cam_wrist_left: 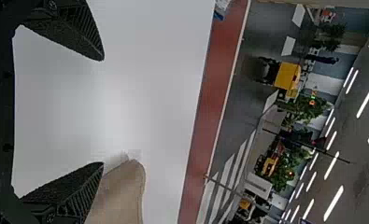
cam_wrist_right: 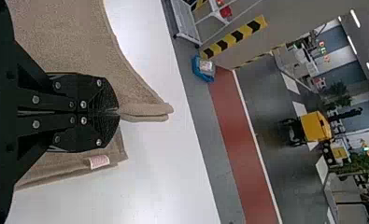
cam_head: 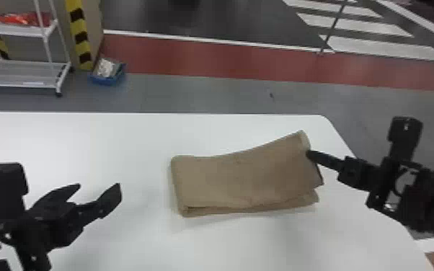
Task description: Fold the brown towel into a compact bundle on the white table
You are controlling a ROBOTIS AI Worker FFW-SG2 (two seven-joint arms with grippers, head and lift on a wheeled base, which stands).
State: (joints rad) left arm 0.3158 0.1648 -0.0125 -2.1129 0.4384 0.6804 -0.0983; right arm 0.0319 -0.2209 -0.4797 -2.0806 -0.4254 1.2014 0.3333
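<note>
The brown towel (cam_head: 241, 180) lies folded in a layered rectangle on the white table (cam_head: 129, 144), its far right corner raised. My right gripper (cam_head: 310, 154) is at the towel's right edge. In the right wrist view, the fingers of my right gripper (cam_wrist_right: 113, 112) are shut on the edge of the towel (cam_wrist_right: 65, 35), with a pale tag lower on the cloth. Left of the towel and apart from it, my left gripper (cam_head: 99, 185) stands open above the table. The left wrist view shows my left gripper (cam_wrist_left: 102, 112) with nothing between its fingers and part of the towel (cam_wrist_left: 121, 193) beyond one of them.
The table's far edge (cam_head: 205, 114) runs behind the towel, and its right edge slopes beneath the right arm. On the floor beyond are a white shelf rack (cam_head: 25, 74) and a blue bin (cam_head: 107, 77).
</note>
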